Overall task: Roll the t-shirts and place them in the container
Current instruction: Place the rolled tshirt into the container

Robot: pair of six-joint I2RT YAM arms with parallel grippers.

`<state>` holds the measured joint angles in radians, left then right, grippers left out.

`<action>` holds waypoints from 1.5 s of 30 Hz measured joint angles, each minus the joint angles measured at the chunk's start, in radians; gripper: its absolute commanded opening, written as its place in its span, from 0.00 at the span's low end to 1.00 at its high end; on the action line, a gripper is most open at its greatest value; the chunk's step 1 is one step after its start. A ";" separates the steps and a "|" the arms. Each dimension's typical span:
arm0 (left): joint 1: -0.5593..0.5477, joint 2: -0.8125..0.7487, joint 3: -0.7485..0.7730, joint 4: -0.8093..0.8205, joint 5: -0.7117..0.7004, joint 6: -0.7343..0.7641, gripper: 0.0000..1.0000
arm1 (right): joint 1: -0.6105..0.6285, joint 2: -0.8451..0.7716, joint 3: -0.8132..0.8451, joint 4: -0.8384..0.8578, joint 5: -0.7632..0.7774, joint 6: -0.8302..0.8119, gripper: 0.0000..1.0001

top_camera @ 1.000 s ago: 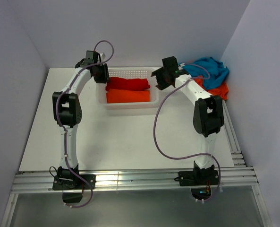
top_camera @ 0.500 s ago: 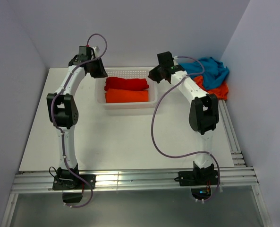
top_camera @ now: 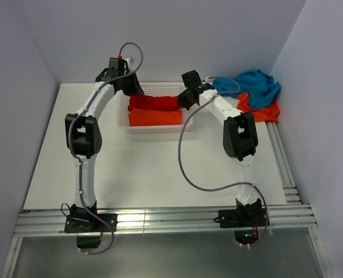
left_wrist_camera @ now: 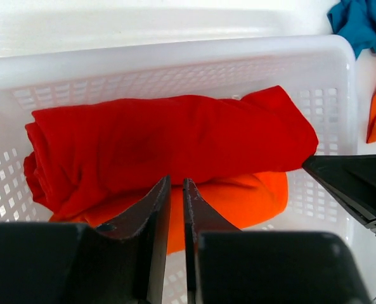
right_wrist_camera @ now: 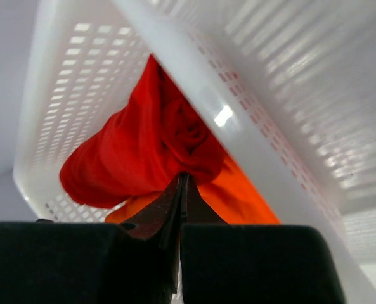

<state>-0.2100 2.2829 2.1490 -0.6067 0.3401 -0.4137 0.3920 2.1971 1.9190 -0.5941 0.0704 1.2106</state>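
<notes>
A red t-shirt (top_camera: 154, 103) lies rolled in the white basket (top_camera: 157, 128), behind a rolled orange t-shirt (top_camera: 155, 118). In the left wrist view the red roll (left_wrist_camera: 168, 142) lies on the orange roll (left_wrist_camera: 245, 199). My left gripper (left_wrist_camera: 176, 180) hovers over the basket's left side (top_camera: 131, 87); its jaws stand a thin slit apart, empty. My right gripper (right_wrist_camera: 183, 176) is shut, its tips against the right end of the red roll (right_wrist_camera: 130, 152), seen from above at that end (top_camera: 185, 98). A teal t-shirt (top_camera: 252, 83) and another orange t-shirt (top_camera: 261, 110) lie crumpled at the back right.
The basket's lattice wall (right_wrist_camera: 194, 82) runs close past my right gripper. The right gripper's black body (left_wrist_camera: 359, 187) shows at the basket's right end in the left wrist view. Walls close off the table at the back and both sides.
The right gripper shut, then swung left and down to the red roll's right end. The left gripper's jaws narrowed and it moved right, over the basket's left end.
</notes>
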 measured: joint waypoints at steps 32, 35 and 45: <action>0.045 0.106 -0.051 0.033 -0.101 -0.051 0.30 | 0.024 0.179 0.177 -0.028 0.148 0.081 0.06; 0.043 0.104 -0.026 0.023 -0.086 -0.043 0.38 | 0.024 0.179 0.188 -0.028 0.145 0.077 0.22; 0.043 -0.085 -0.028 -0.008 -0.129 -0.036 0.58 | 0.000 0.118 0.211 -0.009 0.058 -0.056 0.65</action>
<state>-0.1673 2.1983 2.1208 -0.6144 0.2108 -0.4496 0.3916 2.3150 2.1304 -0.6033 0.1280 1.1545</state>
